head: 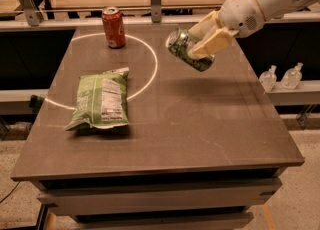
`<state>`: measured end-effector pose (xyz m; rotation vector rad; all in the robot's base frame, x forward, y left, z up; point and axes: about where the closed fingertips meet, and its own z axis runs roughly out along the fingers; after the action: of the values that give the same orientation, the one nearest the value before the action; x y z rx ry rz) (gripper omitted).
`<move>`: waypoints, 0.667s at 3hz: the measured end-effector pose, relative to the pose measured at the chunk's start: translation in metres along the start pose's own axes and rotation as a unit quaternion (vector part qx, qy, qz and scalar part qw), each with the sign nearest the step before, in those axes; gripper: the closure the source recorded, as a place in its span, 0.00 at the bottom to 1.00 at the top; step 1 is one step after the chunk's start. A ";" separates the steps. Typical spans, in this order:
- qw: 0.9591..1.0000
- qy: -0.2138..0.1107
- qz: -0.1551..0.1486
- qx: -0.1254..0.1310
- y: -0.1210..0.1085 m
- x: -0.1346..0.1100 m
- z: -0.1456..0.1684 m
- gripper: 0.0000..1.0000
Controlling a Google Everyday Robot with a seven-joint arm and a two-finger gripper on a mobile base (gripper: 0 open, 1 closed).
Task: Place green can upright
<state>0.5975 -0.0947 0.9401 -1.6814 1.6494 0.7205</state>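
The green can (186,49) is a shiny green drink can with silver ends, held in the air above the right middle of the dark table (200,124). It is tilted, with one silver end pointing up and to the left. My gripper (202,40) comes in from the upper right on a white arm and is shut on the can, its beige fingers (215,41) clamped across the can's body. The can touches nothing but the gripper.
A red soda can (113,27) stands upright at the table's far left. A flat green chip bag (101,99) lies on the left half. A white circle line (152,69) marks the tabletop. Two small clear bottles (282,77) stand on a ledge to the right.
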 end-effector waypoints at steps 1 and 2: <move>0.991 -0.125 -0.025 -0.034 0.009 -0.019 -0.004 1.00; 0.978 -0.201 -0.026 -0.051 0.015 -0.017 -0.006 1.00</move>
<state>0.5813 -0.0885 0.9563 -1.5170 1.2990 1.0558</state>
